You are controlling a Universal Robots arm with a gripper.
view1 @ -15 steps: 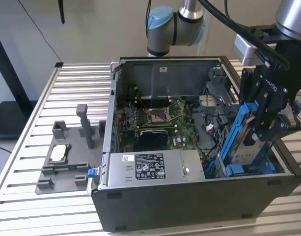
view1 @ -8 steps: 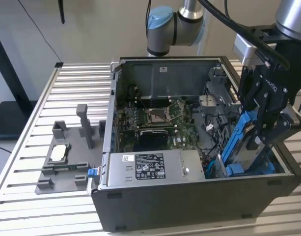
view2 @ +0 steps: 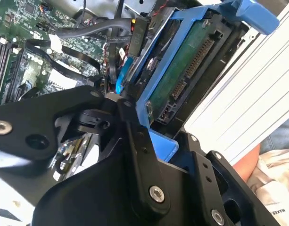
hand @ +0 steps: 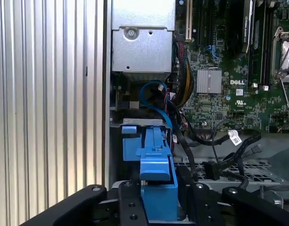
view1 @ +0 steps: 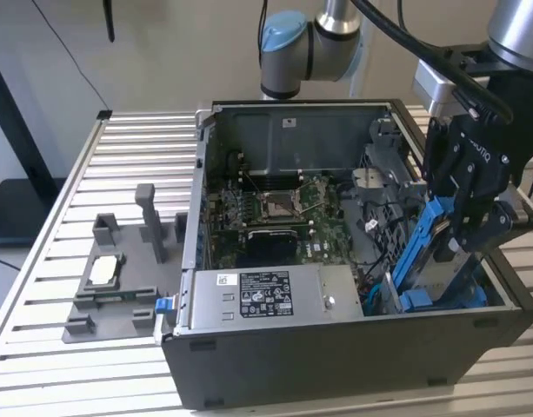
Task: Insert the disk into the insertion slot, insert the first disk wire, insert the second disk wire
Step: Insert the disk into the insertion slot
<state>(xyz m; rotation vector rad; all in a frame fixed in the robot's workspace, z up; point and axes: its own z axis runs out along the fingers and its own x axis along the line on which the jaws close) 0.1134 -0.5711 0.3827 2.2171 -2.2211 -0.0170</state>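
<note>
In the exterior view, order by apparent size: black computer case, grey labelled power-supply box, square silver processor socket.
1. Black computer case
2. Grey labelled power-supply box
3. Square silver processor socket, smallest, though farther away

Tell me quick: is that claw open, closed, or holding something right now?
Gripper: closed, holding the blue-framed disk tilted inside the computer case.

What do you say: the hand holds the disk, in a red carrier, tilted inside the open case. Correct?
Wrong colour: the carrier is blue, not red, as the exterior view shows. The hand does hold the disk tilted inside the open case.
</note>
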